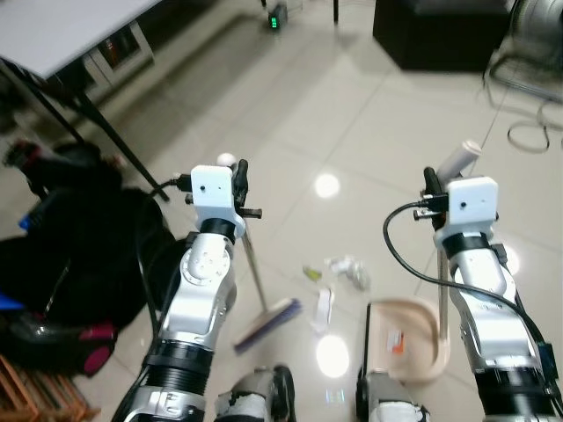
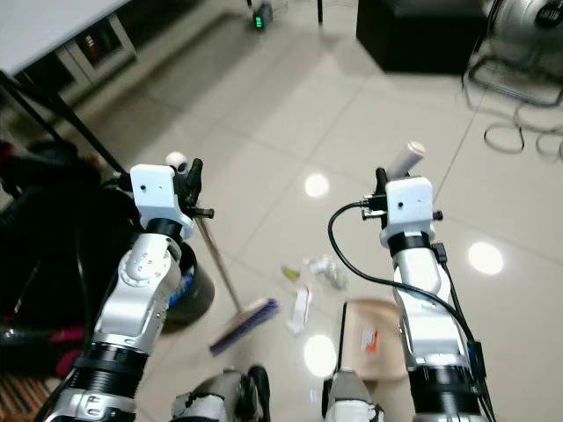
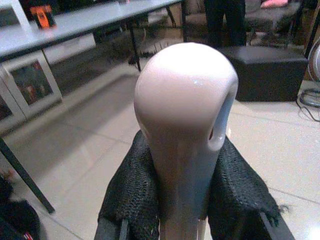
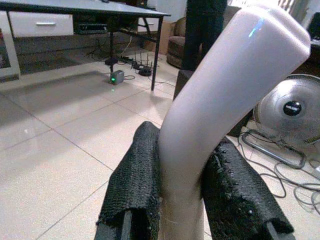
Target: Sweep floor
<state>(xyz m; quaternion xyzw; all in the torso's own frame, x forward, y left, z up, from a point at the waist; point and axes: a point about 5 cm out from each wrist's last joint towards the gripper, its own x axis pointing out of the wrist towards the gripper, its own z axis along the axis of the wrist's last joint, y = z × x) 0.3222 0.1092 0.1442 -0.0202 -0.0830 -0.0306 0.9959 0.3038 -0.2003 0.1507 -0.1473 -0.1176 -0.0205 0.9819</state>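
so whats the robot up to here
It is sweeping a tiled floor. The left gripper is shut on the broom handle, with the broom head resting on the floor beside some crumpled paper scraps. The right gripper is shut on the dustpan handle, and the beige dustpan sits on the floor just to the right of the scraps. None of the litter is in the pan yet.

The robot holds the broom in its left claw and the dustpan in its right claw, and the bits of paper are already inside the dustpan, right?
Not quite. The left claw does hold the broom and the right claw the dustpan, but the paper bits lie on the floor between them, not in the pan. The left eye view shows it.
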